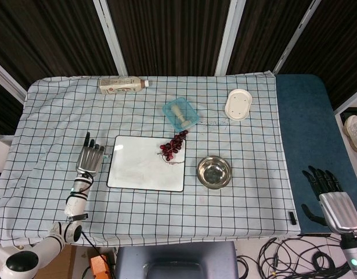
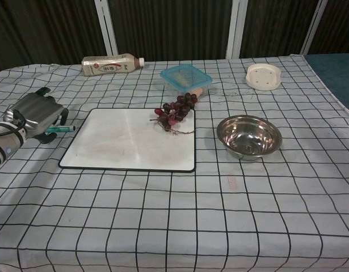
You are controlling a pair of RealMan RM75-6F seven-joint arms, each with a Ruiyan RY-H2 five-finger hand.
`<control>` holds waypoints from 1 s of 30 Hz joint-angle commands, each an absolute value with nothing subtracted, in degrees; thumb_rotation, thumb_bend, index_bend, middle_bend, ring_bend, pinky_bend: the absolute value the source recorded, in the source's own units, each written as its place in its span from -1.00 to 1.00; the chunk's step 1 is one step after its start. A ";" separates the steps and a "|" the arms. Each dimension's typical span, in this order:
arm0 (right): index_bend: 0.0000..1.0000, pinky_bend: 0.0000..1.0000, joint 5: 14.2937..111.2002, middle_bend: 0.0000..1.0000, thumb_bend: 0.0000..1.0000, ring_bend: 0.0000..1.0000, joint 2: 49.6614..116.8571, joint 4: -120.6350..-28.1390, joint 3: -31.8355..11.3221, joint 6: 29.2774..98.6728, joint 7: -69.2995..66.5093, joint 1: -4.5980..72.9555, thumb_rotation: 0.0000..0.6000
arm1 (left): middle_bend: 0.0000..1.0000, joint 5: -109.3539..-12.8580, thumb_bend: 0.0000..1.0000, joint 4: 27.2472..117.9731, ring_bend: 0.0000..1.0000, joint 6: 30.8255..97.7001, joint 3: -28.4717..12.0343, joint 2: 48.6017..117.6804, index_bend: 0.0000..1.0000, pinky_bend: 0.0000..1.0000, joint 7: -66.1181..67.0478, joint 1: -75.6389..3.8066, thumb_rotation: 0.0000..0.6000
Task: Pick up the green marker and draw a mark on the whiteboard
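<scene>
The green marker (image 2: 61,129) lies on the checked cloth just left of the whiteboard (image 2: 131,139), its tip pointing at the board's edge. My left hand (image 2: 35,113) is low over the marker's rear end, most of its fingers curled down and covering most of the barrel. In the head view the left hand (image 1: 90,158) lies flat beside the whiteboard (image 1: 144,165), and only a bit of the marker (image 1: 104,156) shows. No grip on the marker is visible. My right hand (image 1: 332,197) hangs with fingers spread over the blue surface far to the right.
A bunch of dark grapes (image 2: 175,113) lies on the whiteboard's far right corner. A steel bowl (image 2: 249,136) stands to the right of the board. Behind are a blue lidded box (image 2: 185,76), a lying bottle (image 2: 109,64) and a white dish (image 2: 263,76).
</scene>
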State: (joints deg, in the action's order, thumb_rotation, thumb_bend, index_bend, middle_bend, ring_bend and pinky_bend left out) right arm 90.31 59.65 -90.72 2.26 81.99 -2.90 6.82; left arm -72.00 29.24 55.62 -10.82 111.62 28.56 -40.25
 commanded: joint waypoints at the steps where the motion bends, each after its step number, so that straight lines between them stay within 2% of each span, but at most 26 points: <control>1: -1.00 -0.91 90.22 -1.00 -0.42 -1.00 59.57 -90.87 2.21 81.71 -2.74 6.80 1.00 | -0.10 -72.17 -0.26 28.21 -0.55 55.46 -10.77 112.14 -0.06 -0.88 28.23 -40.50 1.00; 15: -1.00 -0.90 90.13 -1.00 -0.42 -1.00 59.29 -91.17 1.88 81.06 -2.57 6.60 1.00 | 0.00 -72.34 -0.25 24.43 -0.47 54.07 -10.86 113.28 0.08 -0.85 26.37 -40.86 1.00; 26: -1.00 -0.90 89.85 -1.00 -0.42 -1.00 59.41 -91.20 1.59 80.61 -1.91 6.59 1.00 | 0.38 -74.75 -0.16 21.92 -0.25 56.43 -9.52 113.76 0.47 -0.77 21.80 -40.63 1.00; 30: -1.00 -0.90 89.77 -1.00 -0.42 -1.00 59.52 -91.17 1.51 80.43 -1.52 6.57 1.00 | 0.45 -77.13 -0.13 21.53 -0.20 60.15 -8.32 113.46 0.53 -0.74 16.57 -40.29 1.00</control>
State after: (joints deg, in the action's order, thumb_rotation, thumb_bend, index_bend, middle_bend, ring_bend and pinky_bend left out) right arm 89.78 59.52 -91.17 1.51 80.43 -1.51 6.57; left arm -75.87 21.91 58.38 -9.01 113.57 18.87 -40.49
